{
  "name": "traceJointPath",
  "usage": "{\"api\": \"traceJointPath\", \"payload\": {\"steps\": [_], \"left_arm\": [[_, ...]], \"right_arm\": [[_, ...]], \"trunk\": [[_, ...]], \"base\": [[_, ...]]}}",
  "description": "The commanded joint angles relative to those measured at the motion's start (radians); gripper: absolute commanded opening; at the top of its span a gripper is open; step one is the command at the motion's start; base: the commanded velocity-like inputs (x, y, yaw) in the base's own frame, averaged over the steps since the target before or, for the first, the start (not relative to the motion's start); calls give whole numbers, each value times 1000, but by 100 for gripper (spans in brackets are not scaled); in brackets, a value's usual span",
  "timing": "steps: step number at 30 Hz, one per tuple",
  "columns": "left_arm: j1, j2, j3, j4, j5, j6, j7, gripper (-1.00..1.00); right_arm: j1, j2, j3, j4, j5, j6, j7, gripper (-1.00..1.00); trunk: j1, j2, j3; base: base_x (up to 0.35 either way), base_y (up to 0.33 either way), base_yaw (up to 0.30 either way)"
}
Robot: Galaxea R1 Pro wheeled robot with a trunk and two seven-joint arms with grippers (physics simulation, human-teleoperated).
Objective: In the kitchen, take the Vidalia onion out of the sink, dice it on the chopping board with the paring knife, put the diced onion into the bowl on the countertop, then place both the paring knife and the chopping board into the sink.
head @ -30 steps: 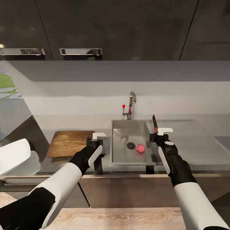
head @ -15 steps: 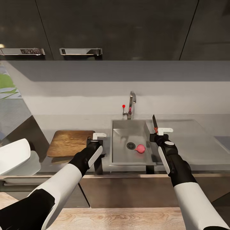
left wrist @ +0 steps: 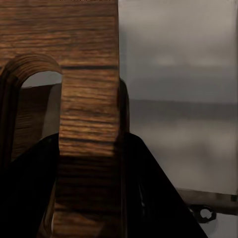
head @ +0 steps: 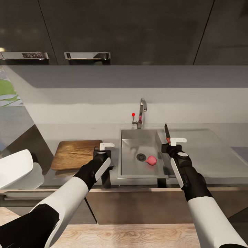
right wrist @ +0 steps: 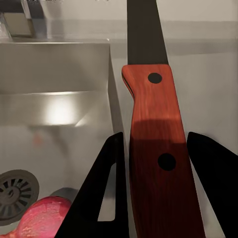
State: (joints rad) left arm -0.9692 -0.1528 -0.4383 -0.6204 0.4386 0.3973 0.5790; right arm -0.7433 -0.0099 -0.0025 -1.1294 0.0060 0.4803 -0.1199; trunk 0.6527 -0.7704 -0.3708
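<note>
Both arms extended over the countertop (head: pixel 220 151).
Left gripper (head: pixel 103 148) clamps the chopping board (head: pixel 75 154); right gripper (head: pixel 171 146) grips the paring knife (head: pixel 167 132), blade upright beside the sink (head: pixel 132 165).

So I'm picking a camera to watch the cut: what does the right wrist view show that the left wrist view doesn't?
The right wrist view alone shows the reddish-handled, dark-bladed paring knife clamped in the right hand, the grey sink basin with its round dark drain, and the pink onion beside that drain. The left wrist view alone shows the dark brown wooden chopping board with its slot handle, gripped by the left hand. Both share the grey worktop.
</note>
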Motion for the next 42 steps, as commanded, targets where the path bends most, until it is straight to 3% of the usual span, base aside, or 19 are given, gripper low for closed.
{"api": "traceJointPath", "payload": {"steps": [1, 26, 27, 42], "left_arm": [[0, 1, -5, 69, 17, -9, 7, -100], [0, 1, -4, 70, 17, -13, 7, -100], [0, 1, -4, 70, 17, -13, 7, 100], [0, 1, -4, 68, 17, -14, 7, 100]], "right_arm": [[-1, 0, 1, -4, 1, 6, -3, -100], [-1, 0, 2, -7, 0, 6, -3, -100], [-1, -1, 2, -7, 0, 6, -3, -100], [-1, -1, 2, -7, 0, 6, -3, -100]], "trunk": [[0, -1, -2], [0, -1, -2], [0, -1, -2], [0, -1, -2]], "base": [[0, 0, 0], [0, 0, 0], [0, 0, 0], [0, 0, 0]]}}
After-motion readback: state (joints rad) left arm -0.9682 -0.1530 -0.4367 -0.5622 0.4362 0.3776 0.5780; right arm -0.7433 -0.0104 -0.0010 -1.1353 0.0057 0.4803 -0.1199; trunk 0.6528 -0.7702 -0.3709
